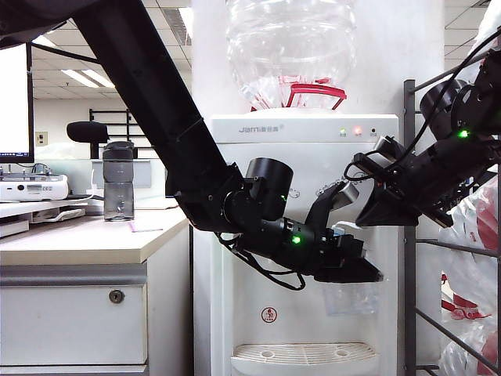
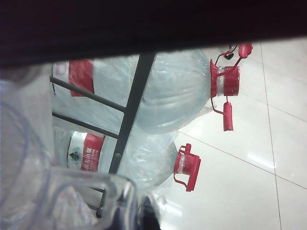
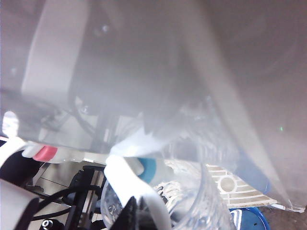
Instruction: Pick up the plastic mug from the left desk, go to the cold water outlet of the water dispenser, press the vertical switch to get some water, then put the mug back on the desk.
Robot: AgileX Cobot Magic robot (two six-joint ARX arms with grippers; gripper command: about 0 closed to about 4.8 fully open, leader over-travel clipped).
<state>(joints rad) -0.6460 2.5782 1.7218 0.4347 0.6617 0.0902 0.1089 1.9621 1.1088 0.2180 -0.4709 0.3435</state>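
While the left gripper (image 1: 356, 266) holds the plastic mug (image 1: 351, 296) with its jaws closed on the handle, the mug hangs in front of the water dispenser (image 1: 305, 235), above the drip grille (image 1: 304, 354). The left wrist view shows the clear handle (image 2: 91, 191) close up, pinched at the gripper (image 2: 136, 215), and behind it spare bottles (image 2: 163, 91) with red caps on a dark rack (nothing of the dispenser shows there).

The right gripper (image 1: 383, 207), its jaws shut and empty, sits against the dispenser front just above the mug, at the taps. The right wrist view shows the taps themselves close up: the cold water outlet (image 3: 149, 168) with its light-blue band lies just over the mug's dimpled rim (image 3: 192, 201), the white vertical switch (image 3: 125, 178) beside the gripper's tip (image 3: 132, 213), and the red-banded tap (image 3: 44, 153) off to one side. Whether water is running I cannot tell.

Left of the dispenser stands the counter (image 1: 78, 243), bearing a smoky-grey bottle (image 1: 118, 182).
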